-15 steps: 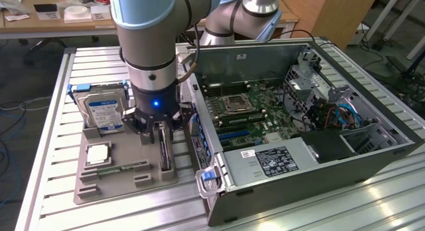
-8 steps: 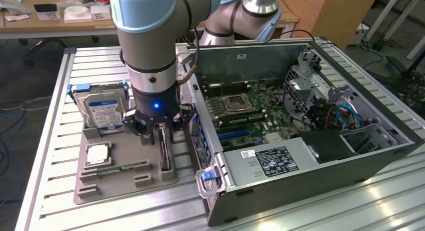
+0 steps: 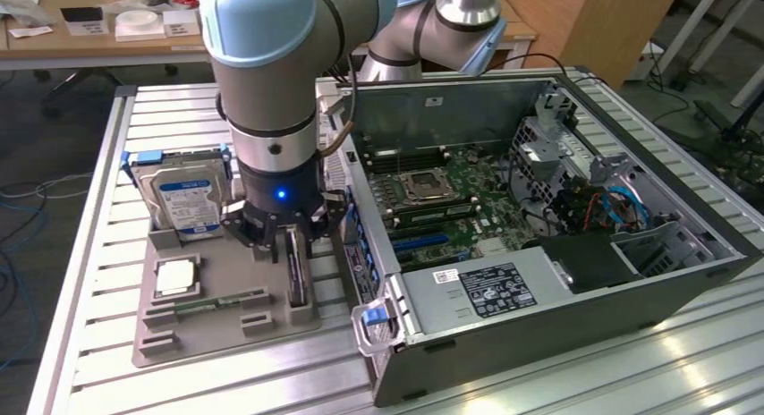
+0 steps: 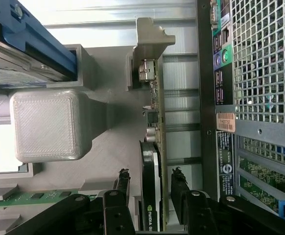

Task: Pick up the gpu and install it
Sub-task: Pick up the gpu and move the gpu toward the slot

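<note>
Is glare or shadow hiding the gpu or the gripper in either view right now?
Exterior view: light glares off the table beside the computer case, away from the work; the gpu sits dim under the gripper, yet its outline reads. Wrist view: the gpu is evenly lit between the open gripper's black fingers, which show little detail; the table behind looks washed out.

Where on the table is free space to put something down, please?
Bare table lies on the camera's side of the grey tray, and more beyond the hard drive. Crowded: the gap between tray and computer case, where the open gripper straddles the gpu.
</note>
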